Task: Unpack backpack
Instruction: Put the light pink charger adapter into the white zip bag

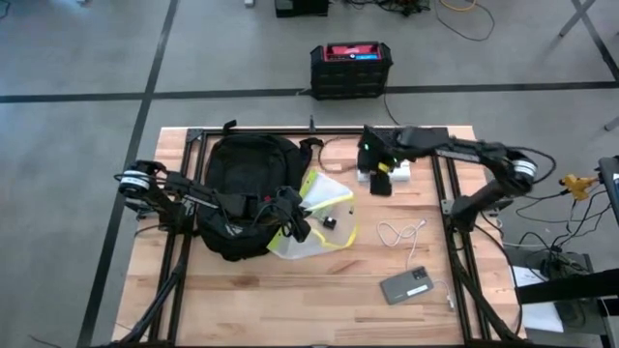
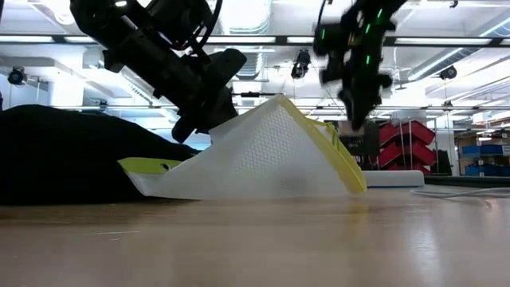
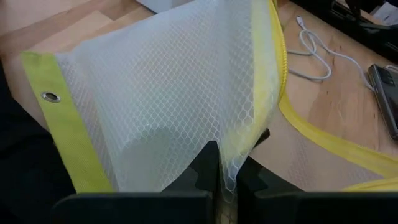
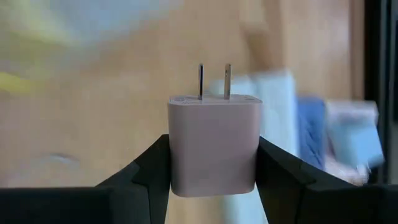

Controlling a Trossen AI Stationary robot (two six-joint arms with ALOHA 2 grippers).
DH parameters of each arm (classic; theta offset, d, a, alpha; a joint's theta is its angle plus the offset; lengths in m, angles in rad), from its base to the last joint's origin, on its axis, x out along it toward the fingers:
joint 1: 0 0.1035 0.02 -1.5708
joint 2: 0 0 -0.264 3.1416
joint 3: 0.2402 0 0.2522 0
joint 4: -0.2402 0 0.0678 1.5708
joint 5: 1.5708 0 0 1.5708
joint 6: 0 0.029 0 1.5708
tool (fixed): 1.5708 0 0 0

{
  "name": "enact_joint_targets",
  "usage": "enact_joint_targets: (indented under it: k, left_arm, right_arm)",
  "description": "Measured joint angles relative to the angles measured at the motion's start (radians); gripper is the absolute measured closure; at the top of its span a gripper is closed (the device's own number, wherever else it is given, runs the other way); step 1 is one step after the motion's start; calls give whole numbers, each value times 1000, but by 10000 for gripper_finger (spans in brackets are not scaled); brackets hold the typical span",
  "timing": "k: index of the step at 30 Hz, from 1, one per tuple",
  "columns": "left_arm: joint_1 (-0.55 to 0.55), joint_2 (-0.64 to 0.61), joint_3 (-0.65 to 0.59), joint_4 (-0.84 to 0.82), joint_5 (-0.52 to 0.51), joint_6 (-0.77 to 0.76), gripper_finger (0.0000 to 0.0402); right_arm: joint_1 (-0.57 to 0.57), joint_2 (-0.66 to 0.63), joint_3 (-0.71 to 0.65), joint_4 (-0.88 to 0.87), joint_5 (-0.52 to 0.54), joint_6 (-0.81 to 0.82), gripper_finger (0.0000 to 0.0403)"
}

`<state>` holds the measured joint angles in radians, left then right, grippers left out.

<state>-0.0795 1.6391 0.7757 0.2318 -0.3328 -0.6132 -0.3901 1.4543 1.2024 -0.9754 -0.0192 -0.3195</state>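
**Two holds that can slip: the mesh pouch and the small charger**

The large soft black fabric backpack (image 1: 247, 193) lies flat on the left half of the wooden table (image 1: 290, 309), its opening toward the middle. Just beside it, touching its edge, is a translucent white mesh pouch with yellow zip border (image 1: 319, 217). The left gripper (image 3: 227, 177) has its fingers closed narrowly on a fold of this mesh and lifts one corner, so the pouch stands like a tent in the low view.

The right gripper (image 4: 212, 180) is over the far right part of the table, and it is clamped on a small pale pink wall charger block with two metal prongs (image 4: 212, 143), prongs pointing away from the wrist.

I see some risks. The mesh is thin and slippery, and only a small fold is pinched; if the arm pulls quickly, I think the fold can slide out and the pouch drops back. A small dark item (image 1: 329, 224) seems to be inside the pouch, so tilting it could spill that out. The charger is smooth and held only by its sides; a fast swing may turn it. Near it lie a white cable (image 1: 398, 235) and a grey phone (image 1: 406, 286), which a low pass could drag.
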Motion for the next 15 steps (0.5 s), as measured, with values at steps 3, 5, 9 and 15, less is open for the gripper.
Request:
enact_joint_targets:
  k: [3,5,9,15]
  left_arm:
    - [0,0,0,19,0,0,402]
    - [0,0,0,47,0,3,402]
    - [0,0,0,120,1,29,402]
    - [0,-2,10,141,17,50,402]
  right_arm:
    - [148,-56,-16,110,-63,73,240]
    - [251,-70,-32,204,-96,109,240]
    - [422,-52,-71,364,-92,137,240]
    - [510,73,-119,494,187,185,240]
